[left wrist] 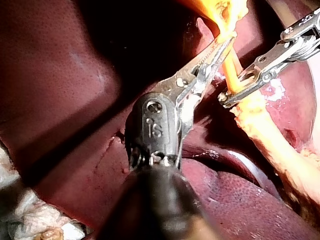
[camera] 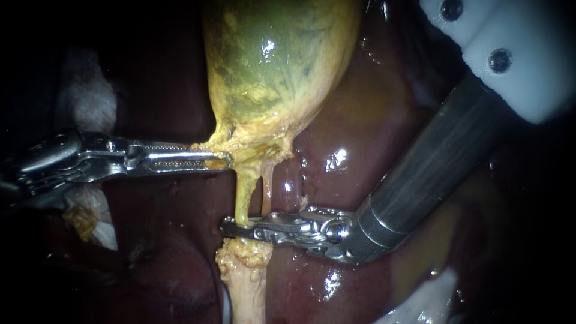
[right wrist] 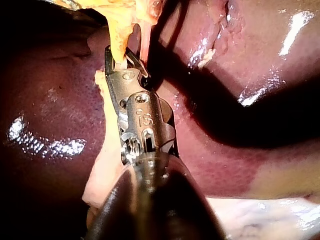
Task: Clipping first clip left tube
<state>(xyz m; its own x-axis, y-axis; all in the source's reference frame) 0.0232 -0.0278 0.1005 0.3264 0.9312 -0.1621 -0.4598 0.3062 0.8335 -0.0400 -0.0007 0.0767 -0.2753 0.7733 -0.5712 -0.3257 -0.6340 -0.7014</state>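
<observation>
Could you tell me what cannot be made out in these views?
- The left tube at the crossing: covered by the end effector of the right instrument, endoscope view.
- Top of the gallbladder: cut by the endoscope view's edge.
- Lower end of the right tube: behind that end effector, endoscope view.

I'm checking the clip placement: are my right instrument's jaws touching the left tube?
Touching. In the endoscope view the jaws of the right instrument are open around the left tube.

Left instrument [left wrist: 226, 42]: stamped mark [left wrist: 154, 128] on the wrist housing, characters not transcribed. Right instrument [right wrist: 122, 57]: matching stamp [right wrist: 145, 119] on its housing. No legible text, label or brand on gallbladder [camera: 276, 60], left tube [camera: 243, 198] or liver [camera: 360, 120].
</observation>
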